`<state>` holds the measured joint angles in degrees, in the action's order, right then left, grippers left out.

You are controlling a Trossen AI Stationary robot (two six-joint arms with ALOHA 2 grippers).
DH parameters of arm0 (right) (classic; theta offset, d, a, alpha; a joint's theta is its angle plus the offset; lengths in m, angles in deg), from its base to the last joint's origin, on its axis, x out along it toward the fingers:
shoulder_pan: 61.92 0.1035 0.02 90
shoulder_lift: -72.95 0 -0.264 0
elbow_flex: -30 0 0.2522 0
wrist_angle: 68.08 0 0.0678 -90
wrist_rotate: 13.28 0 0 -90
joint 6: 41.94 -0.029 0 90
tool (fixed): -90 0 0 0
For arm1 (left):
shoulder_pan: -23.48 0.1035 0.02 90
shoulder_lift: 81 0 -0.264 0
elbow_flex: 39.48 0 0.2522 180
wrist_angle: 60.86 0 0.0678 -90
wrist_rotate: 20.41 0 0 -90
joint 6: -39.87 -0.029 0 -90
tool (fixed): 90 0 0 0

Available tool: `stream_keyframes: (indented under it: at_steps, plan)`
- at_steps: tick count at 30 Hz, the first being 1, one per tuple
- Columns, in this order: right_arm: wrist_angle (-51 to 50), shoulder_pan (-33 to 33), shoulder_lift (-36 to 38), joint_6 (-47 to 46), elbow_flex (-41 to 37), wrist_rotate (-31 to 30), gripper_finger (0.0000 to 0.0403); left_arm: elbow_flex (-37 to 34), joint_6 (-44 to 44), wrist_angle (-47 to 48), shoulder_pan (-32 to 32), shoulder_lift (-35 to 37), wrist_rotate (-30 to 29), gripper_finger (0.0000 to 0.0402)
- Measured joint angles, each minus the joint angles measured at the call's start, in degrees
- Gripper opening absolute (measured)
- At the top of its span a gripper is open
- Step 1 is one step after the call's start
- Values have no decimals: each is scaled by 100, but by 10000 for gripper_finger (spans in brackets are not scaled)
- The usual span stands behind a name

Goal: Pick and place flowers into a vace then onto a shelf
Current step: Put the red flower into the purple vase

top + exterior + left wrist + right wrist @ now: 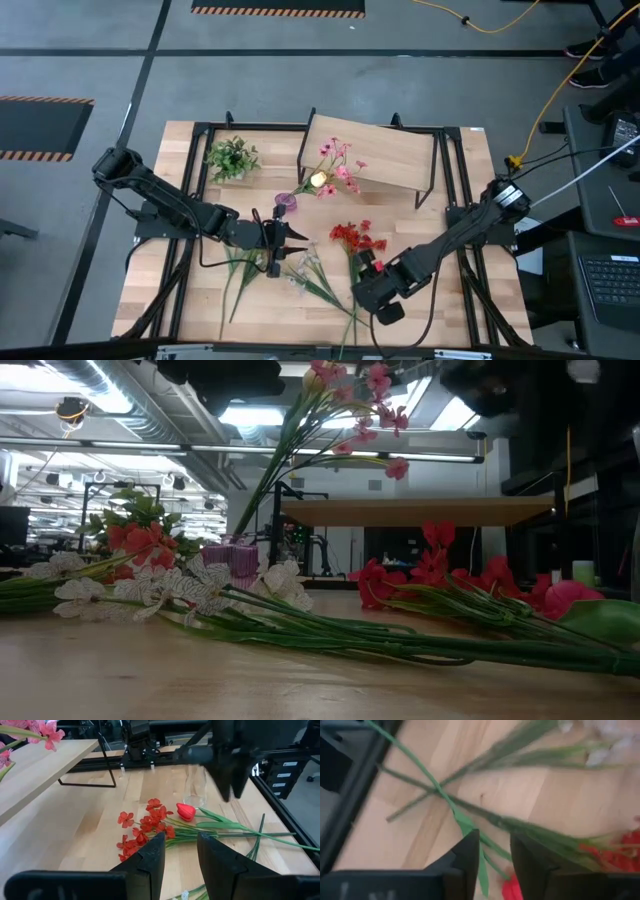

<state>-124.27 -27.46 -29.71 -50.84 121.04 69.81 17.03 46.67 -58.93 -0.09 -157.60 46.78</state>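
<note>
A small purple vase [286, 202] stands on the table before the shelf [375, 150] and holds pink flowers [335, 172] that lean toward the shelf; the vase also shows in the low view [232, 558]. Red flowers [355, 238] and white flowers [305, 265] lie flat on the table. My left gripper [288, 240] is open and empty above the table, left of the red flowers [145, 827]. My right gripper [372, 268] is open well above the red flowers' green stems [470, 817]; a leaf [482, 867] shows between its fingers, and I cannot tell whether they touch it.
A small bushy green plant [232, 158] stands at the far left of the table. More green stems [240, 275] lie toward the near edge. Black frame rails [190, 200] run along both sides of the table. The shelf stands on thin black legs [432, 175].
</note>
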Motion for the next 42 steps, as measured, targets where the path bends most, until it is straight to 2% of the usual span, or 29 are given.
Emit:
stream_keyframes:
  at_steps: [5,10,14,19,33,42]
  plan:
    - [559,32,3,-5,-361,1,159,0,5,1,0,0,0,106]
    - [952,120,7,1,-546,56,177,0,3,2,0,0,0,106]
    - [1550,185,7,-49,-773,56,179,0,3,3,0,0,0,106]
    - [1785,199,6,-11,-984,54,179,0,1,3,0,0,-2,106]
    - [1916,194,2,-126,-1308,-106,179,0,-1,5,0,0,-2,106]
    - [2074,192,-493,111,-1305,-113,179,0,-1,25,0,0,-2,106]
